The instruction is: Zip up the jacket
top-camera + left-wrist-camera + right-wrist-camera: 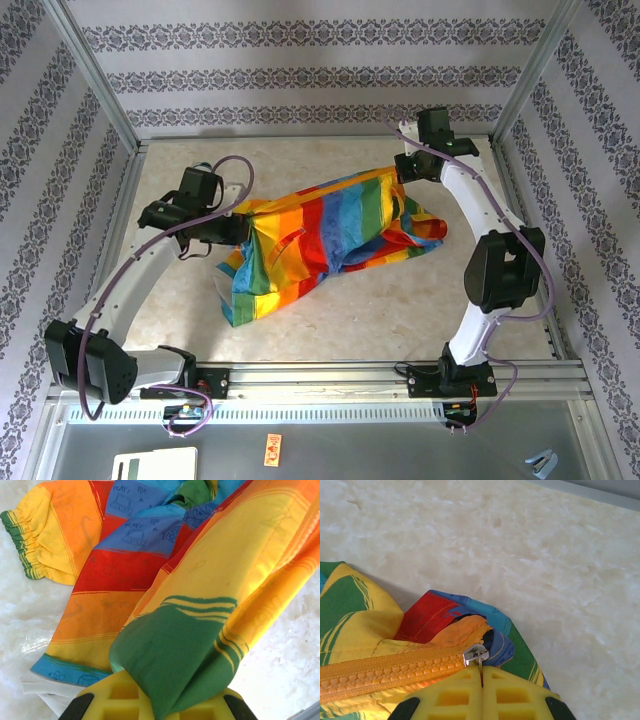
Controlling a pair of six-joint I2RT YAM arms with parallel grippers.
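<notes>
Right jaws pinch the zipper pull (476, 654); left jaws clamp the green hem (170, 665) of the jacket (310, 235).

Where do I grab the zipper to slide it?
Pinch the silver pull tab at the end of the orange zipper teeth on the jacket, coming from the side it sticks out toward. It's thin and flat, as the right gripper pinches it.

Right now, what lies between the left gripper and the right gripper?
The rainbow jacket: the top external view shows it stretched from the left gripper to the right gripper.
</notes>
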